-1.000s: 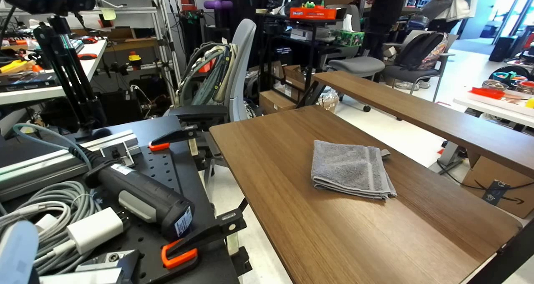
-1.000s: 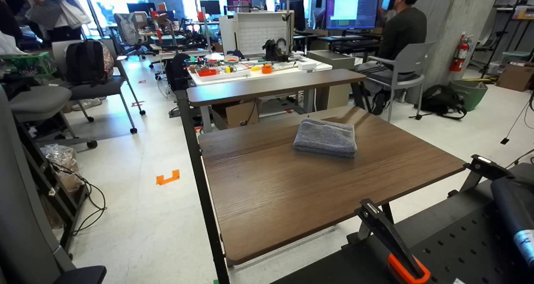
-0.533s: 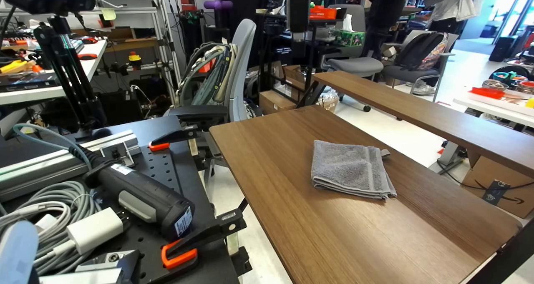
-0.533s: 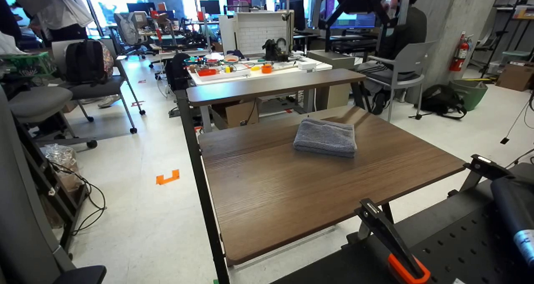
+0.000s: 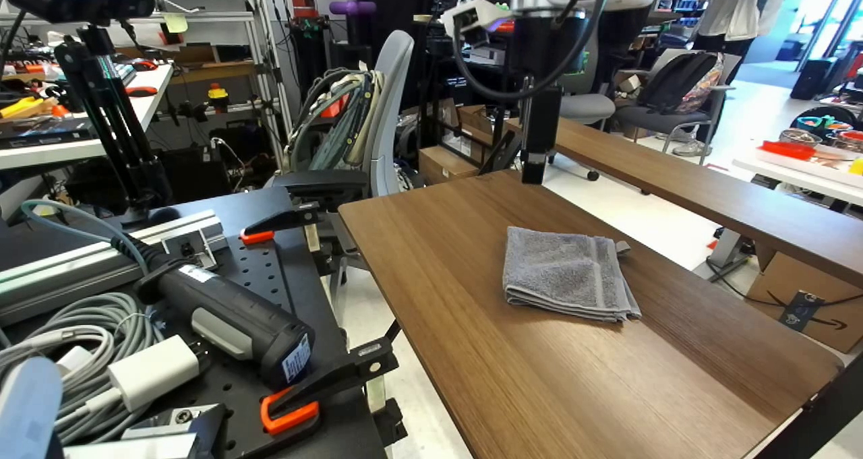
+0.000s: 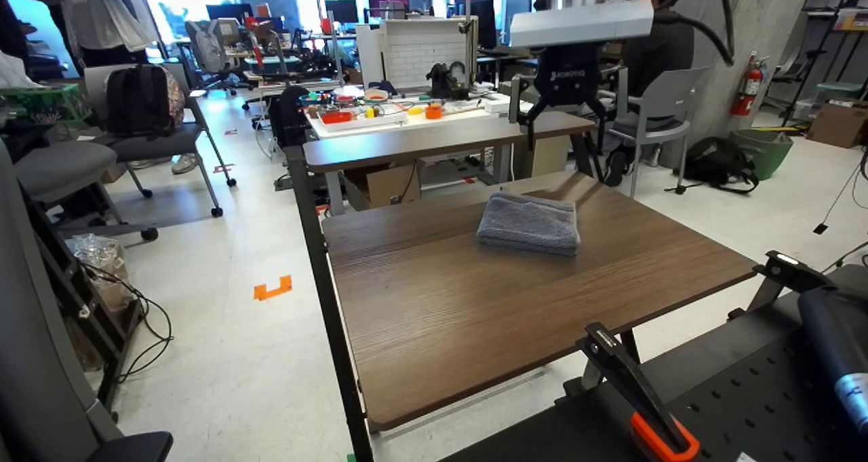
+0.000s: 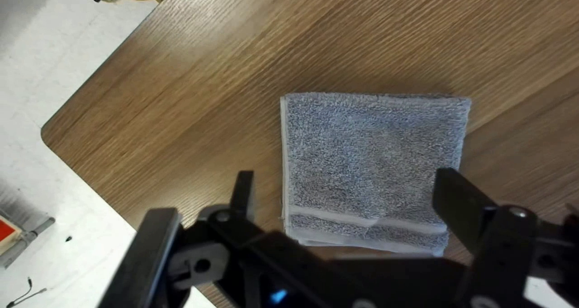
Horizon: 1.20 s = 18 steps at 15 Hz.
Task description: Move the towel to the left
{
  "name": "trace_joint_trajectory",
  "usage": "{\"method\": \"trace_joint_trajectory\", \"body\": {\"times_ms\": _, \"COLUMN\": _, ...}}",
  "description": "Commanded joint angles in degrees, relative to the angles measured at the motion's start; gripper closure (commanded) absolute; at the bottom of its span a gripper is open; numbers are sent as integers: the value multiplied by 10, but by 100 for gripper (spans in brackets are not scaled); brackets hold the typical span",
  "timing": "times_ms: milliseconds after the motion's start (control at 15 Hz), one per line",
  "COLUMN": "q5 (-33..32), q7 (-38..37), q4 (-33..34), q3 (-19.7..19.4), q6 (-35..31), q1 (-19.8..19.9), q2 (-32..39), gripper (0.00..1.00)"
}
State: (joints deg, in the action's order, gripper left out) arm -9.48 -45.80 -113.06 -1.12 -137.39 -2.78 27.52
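In an exterior view, the presumably soft, light towel (image 5: 568, 275) is folded on the surface (image 5: 445, 263). In an exterior view, the end effector (image 6: 565, 143) is spread, unladen. In the wrist view, edge pinching is favoured, layering being unclear.

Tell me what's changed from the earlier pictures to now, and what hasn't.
The hand has come down from the top of both exterior views and now hangs open above the table. Nothing has been grasped or let go. In the background, the standing person in a white top has shifted posture. The gray towel stayed folded in the same spot, and the table hasn't moved.
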Motion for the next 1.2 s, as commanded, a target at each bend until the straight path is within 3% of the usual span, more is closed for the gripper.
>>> {"method": "trace_joint_trajectory", "body": {"times_ms": 0, "q5": 17, "q7": -8, "q4": 70, "q3": -31, "q6": -3, "q1": -23, "q2": 76, "gripper": 0}}
{"method": "trace_joint_trajectory", "body": {"times_ms": 600, "q5": 27, "q7": -20, "q4": 175, "q3": -76, "q6": 14, "q1": -41, "q2": 201, "gripper": 0}}
{"method": "trace_joint_trajectory", "body": {"times_ms": 733, "q5": 30, "q7": -3, "q4": 149, "q3": -73, "q6": 1, "q1": -37, "q2": 187, "gripper": 0}}
{"method": "trace_joint_trajectory", "body": {"times_ms": 1133, "q5": 41, "q7": -3, "q4": 163, "q3": -73, "q6": -7, "q1": -35, "q2": 196, "gripper": 0}}
